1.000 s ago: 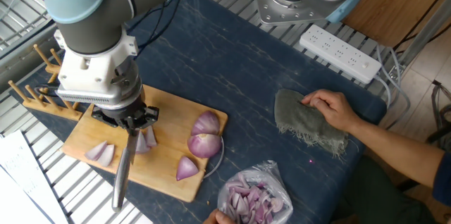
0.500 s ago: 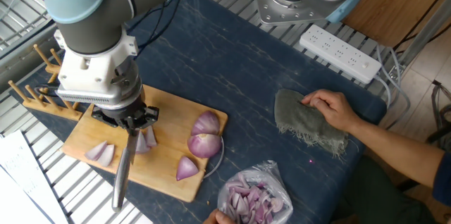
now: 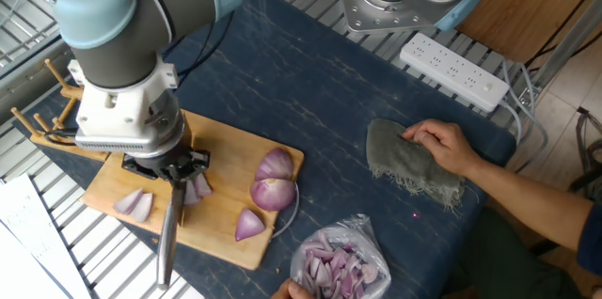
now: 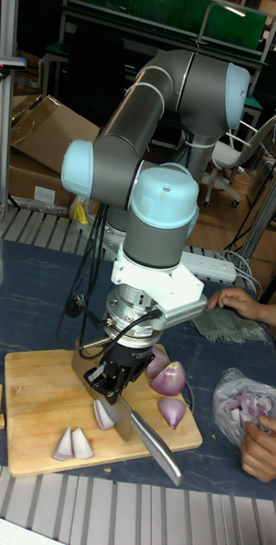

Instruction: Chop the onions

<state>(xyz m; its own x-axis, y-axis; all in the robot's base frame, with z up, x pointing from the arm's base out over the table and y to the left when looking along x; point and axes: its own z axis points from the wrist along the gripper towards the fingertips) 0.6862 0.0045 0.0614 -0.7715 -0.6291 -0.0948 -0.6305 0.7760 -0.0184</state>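
Wooden cutting board [image 3: 221, 228] lies on the dark blue worktop [image 3: 310, 102], and the onions [image 3: 274, 192] sit on it in several pieces. In the fixed view, 2 large halves rest together at the board's 3 o'clock edge, one [image 3: 276, 163] just behind the other, with a smaller wedge [image 3: 248, 226] at about 7 o'clock from them. 2 pale wedges [image 3: 134, 205] lie touching each other at the board's 9 o'clock side, and another piece [image 3: 196, 187] sits just beside the blade near the board's middle.

The gripper [image 3: 172, 164] hangs over the board's middle with its fingers pinched on the blade of a knife [image 3: 169, 233], near the handle; the handle juts toward 6 o'clock past the board's near edge. In the tall fixed view the knife [image 4: 121, 409] slants down across the board [image 4: 36, 400], its flat blade touching the pale piece [image 4: 104, 415] under the gripper [image 4: 112, 379].

A person's hand [image 3: 442, 144] rests on a grey cloth [image 3: 409, 163] at 3 o'clock on the worktop. A clear bag of purple onion bits [image 3: 336, 263] lies near the board's 4 o'clock corner, with another hand [image 4: 266, 447] at it. A white power strip [image 3: 453, 71] lies at 2 o'clock.
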